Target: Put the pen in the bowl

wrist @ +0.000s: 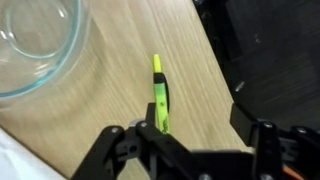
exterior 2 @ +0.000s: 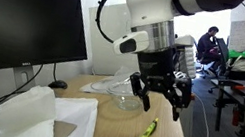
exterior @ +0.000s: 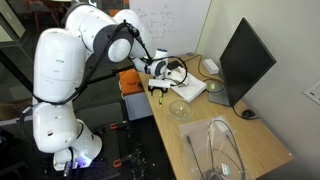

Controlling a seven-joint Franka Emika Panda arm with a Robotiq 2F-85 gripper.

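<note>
Pale wooden desk (exterior 2: 112,128) in an office carried a yellow-green pen (exterior 2: 144,136) lying flat near its open edge, beside a clear glass bowl (exterior 2: 125,101), while the gripper (exterior 2: 157,105) hung over the pen, jaws spread wide and empty, seemingly ready to straddle and grasp it.

Showing pale, matt wood grain, smooth, across the worktop (wrist: 120,80). Gleaming clear and glossy, like glass, on the bowl (wrist: 45,55), with bright glints catching along its smooth wall. Looking like smooth yellow-green plastic, faintly shiny, on the pen (wrist: 159,95). Appearing matt black, whether plastic or metal not telling, on the pincer (exterior 2: 160,102). Shining as glossy white moulded casing on the arm (exterior: 55,65).
</note>
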